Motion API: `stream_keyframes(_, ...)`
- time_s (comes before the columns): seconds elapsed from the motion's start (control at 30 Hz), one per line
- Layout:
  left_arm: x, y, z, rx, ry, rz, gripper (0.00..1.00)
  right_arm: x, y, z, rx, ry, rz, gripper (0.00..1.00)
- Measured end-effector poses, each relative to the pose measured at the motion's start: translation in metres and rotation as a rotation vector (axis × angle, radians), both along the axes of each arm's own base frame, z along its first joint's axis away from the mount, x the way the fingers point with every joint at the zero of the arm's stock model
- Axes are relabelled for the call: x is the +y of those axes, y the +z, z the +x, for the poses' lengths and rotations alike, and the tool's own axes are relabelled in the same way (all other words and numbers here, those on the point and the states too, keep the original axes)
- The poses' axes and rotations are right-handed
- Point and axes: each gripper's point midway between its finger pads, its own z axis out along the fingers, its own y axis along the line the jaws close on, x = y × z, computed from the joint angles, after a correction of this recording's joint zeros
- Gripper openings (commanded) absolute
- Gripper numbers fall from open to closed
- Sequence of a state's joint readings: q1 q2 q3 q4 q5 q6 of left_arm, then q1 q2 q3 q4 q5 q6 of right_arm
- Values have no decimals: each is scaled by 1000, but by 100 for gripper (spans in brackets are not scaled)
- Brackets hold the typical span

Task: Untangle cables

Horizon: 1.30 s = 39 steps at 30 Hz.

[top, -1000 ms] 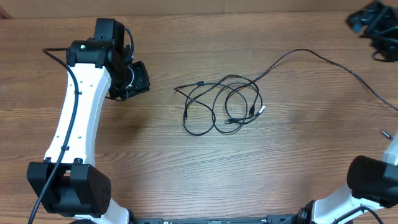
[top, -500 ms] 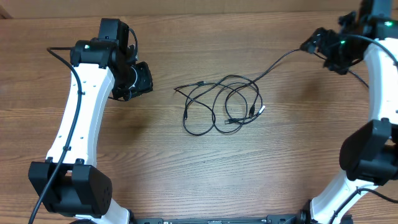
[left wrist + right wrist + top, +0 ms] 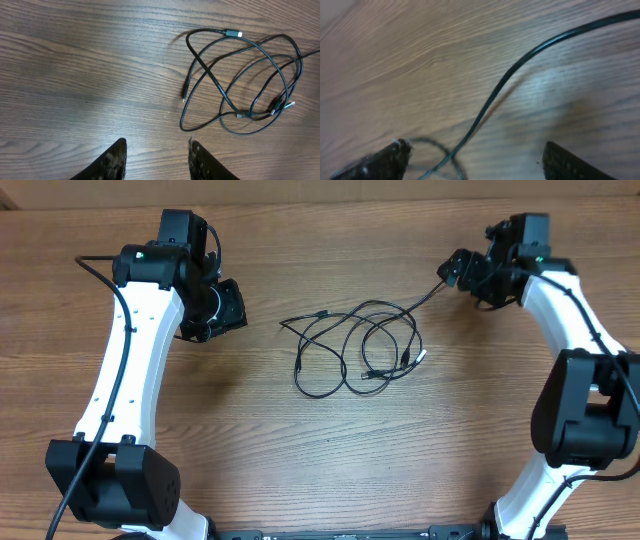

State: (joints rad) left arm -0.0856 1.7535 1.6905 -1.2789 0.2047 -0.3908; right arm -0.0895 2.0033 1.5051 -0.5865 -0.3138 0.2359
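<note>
Where the left gripper [image 3: 157, 150] hangs over the boards, its two dark fingers [image 3: 112, 160] stand apart with bare wood between them and nothing held. It sits to the left of the bundle, touching no wire.

Entry, right gripper [image 3: 475, 155]: jaws spread wide, holding nothing. One thin black strand [image 3: 510, 75] crosses the wood between the two fingertips in the wrist view. Whether either tip touches it cannot be told.

Entry, cables [image 3: 237, 115]: several thin black flexible wires in loose overlapping loops, flat on the wood near the middle of the table, between the two grippers.
- One silver-tipped plug [image 3: 234, 33] lies at the bundle's outer edge.
- A small dark plug end [image 3: 184, 97] lies free within a loop.
- The strand leaves the bundle's right side and leads up to the right gripper.

Entry, arms: white-shelled left arm [image 3: 130, 370] and white-shelled right arm [image 3: 575, 300], each with black joints.

Entry, surface: brown wood-grain table [image 3: 300, 470], carrying all of the above.
</note>
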Motion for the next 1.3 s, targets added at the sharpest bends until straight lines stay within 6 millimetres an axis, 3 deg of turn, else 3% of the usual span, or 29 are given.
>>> stream_keyframes(0.13, 0, 0, 0, 0, 0, 0, 41, 0, -17, 6, -52, -41, 1, 73)
stream_keyframes(0.37, -3, 0, 0, 0, -7, 0, 41, 15, -27, 19, -142, -108, 6, 71)
stream_keyframes(0.47, -7, 0, -1, 0, -20, 0, 41, 23, -37, 25, -144, -154, -7, 58)
stream_keyframes(0.53, -11, 0, -2, 0, -29, 0, 41, 29, -47, 27, -140, -172, -9, 33)
stream_keyframes(0.57, -12, 0, -2, 0, -33, 0, 41, 32, -51, 29, -138, -184, -7, 15)
stream_keyframes(0.63, -15, 0, -3, 0, -41, 0, 41, 38, -63, 28, -119, -206, 4, 4)
stream_keyframes(0.73, -18, 0, -4, 0, -50, 0, 41, 40, -68, 26, -101, -243, 31, 4)
stream_keyframes(0.9, -19, 0, -4, -1, -55, 8, 42, 57, -56, 27, -86, -183, 188, 4)
stream_keyframes(1.0, -19, 0, -4, -2, -54, 13, 42, 68, -21, 33, -126, -97, 331, 4)
stream_keyframes(1.07, -18, -1, -4, -2, -54, 16, 42, 72, 30, 43, -226, -9, 436, 4)
stream_keyframes(1.17, -18, -1, -4, -2, -53, 18, 42, 69, 120, 47, -385, 92, 538, 4)
stream_keyframes(1.2, -18, -1, -4, -3, -53, 19, 43, 66, 168, 43, -470, 138, 568, 4)
stream_keyframes(1.23, -18, -1, -4, -3, -53, 19, 43, 63, 234, 29, -581, 199, 598, 4)
stream_keyframes(1.27, -18, -1, -4, -2, -53, 19, 43, 64, 266, 18, -632, 230, 606, 4)
stream_keyframes(1.3, -18, -1, -4, -2, -53, 19, 43, 65, 284, 11, -657, 248, 613, 4)
